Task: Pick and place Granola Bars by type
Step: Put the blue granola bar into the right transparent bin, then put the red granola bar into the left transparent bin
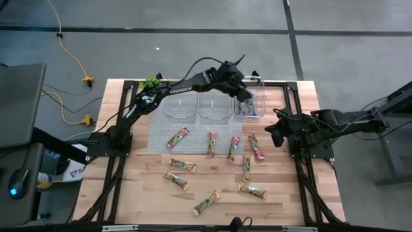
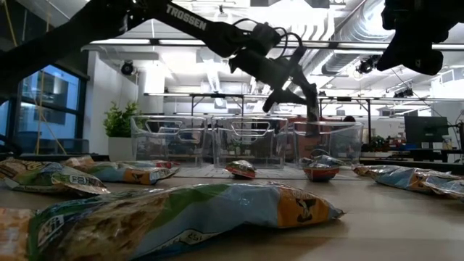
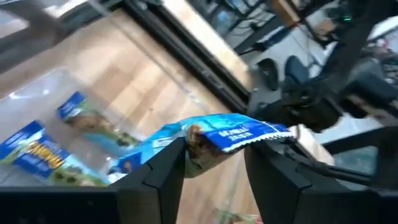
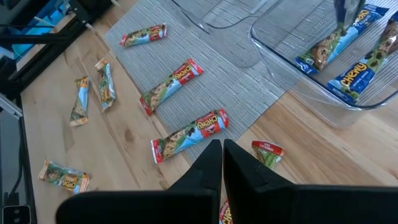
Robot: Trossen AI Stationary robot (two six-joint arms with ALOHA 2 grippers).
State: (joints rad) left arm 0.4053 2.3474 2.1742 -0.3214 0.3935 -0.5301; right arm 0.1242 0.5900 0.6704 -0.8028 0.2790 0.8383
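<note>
My left gripper [image 1: 244, 96] reaches over the far right clear bin [image 1: 252, 115] and is opening to let go of a blue granola bar [image 3: 231, 135]. In the low view its fingers [image 2: 312, 101] point down into that bin [image 2: 348, 141]. Two more blue bars [image 3: 34, 149] [image 3: 81, 112] lie flat on the bin floor. Red bars [image 1: 178, 137] [image 1: 212, 143] [image 1: 257, 147] lie on the grey mat [image 1: 161, 138]. Green bars [image 1: 182, 165] [image 1: 252, 190] [image 1: 206, 202] lie on the wood nearer me. My right gripper [image 1: 275, 134] waits shut above the table's right side. My left gripper is releasing the blue bar's middle [image 3: 208, 146] from between its two fingers [image 3: 165, 168], which lie across the bar. The fingers come from above, pointing down into the bin. The bar is tilted, one crimped end [image 3: 273, 129] sticking out past the fingers; whether its other end touches the bin floor I cannot tell.
Two more clear bins [image 1: 180, 106] [image 1: 215, 106] stand left of the right one along the far edge. A small green plant [image 1: 150, 82] sits at the far left corner. Black frame rails [image 1: 293, 103] run along the table's sides. Bare wood [image 1: 290, 193] lies at the near right.
</note>
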